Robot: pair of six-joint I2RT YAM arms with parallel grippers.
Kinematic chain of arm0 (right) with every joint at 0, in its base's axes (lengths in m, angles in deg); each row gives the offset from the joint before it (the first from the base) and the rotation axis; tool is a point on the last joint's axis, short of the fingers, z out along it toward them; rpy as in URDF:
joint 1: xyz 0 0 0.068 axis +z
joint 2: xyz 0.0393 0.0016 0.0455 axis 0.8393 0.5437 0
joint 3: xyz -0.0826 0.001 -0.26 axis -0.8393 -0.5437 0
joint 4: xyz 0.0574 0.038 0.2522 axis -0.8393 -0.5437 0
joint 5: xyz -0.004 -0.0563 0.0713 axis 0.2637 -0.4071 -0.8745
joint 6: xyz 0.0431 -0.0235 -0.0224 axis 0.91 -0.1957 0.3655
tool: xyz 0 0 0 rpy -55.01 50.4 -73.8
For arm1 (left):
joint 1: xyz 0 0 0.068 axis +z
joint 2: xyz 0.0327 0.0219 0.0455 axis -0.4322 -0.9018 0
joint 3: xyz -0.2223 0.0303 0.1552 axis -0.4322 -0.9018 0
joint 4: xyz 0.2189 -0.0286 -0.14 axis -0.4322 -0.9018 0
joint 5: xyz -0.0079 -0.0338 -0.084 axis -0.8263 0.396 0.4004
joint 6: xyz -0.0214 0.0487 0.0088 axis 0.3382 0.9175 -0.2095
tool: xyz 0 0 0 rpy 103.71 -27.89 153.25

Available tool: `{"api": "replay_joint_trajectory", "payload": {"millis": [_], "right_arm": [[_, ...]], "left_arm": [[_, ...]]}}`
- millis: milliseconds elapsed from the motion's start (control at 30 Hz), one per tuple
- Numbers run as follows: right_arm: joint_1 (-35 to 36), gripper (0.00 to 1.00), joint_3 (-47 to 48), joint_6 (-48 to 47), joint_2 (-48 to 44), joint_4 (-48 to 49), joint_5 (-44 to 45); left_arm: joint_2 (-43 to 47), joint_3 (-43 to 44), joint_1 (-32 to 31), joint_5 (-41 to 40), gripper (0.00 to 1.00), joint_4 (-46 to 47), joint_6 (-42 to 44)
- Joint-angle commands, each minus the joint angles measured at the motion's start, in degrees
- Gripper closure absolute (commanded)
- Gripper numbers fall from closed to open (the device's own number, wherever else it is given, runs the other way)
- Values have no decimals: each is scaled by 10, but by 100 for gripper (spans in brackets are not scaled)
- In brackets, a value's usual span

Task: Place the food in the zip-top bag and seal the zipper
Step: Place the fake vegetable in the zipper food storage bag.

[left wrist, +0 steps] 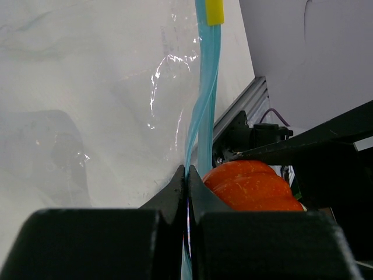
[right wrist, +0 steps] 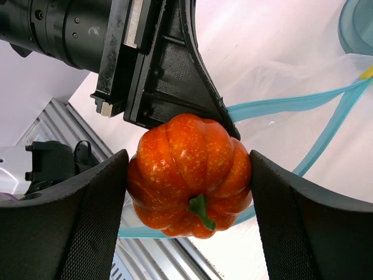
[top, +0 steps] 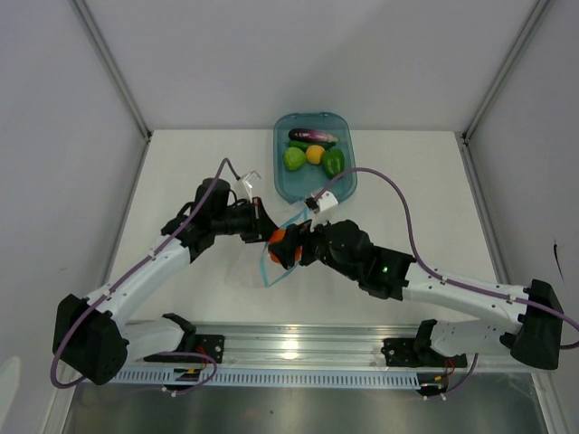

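**Arms converge at centre frame**

Left arm bends in from lower left, left gripper (top: pixel 261 228) clenched on the zipper (left wrist: pixel 204 105) of the zip-top bag (left wrist: pixel 87 87). Right arm reaches from lower right, right gripper (top: pixel 294 246) grasping the orange pumpkin (right wrist: pixel 189 175) beside it. Other food (top: pixel 314 155) sits in the teal tray (top: pixel 294 188), upper centre.

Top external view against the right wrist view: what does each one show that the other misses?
Only the top view shows the purple toy eggplant, the yellow ball and the light green round fruit. Only the wrist view shows the green stem on the orange toy pumpkin. Both show that pumpkin pinched in the right tool, beside the clear bag's light blue zipper strip.
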Motion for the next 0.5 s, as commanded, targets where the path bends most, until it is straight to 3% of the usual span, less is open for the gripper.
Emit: {"api": "replay_joint_trajectory", "payload": {"millis": [0, 300, 467], "right_arm": [[18, 95, -9, -18, -4, 30, 47], [53, 92, -53, -33, -21, 38, 110], [87, 91, -75, -44, -41, 49, 145]], "left_arm": [[9, 0, 1, 66, 99, 60, -40], [19, -24, 7, 113, 99, 119, -104], [19, -56, 11, 153, 99, 213, -165]]}}
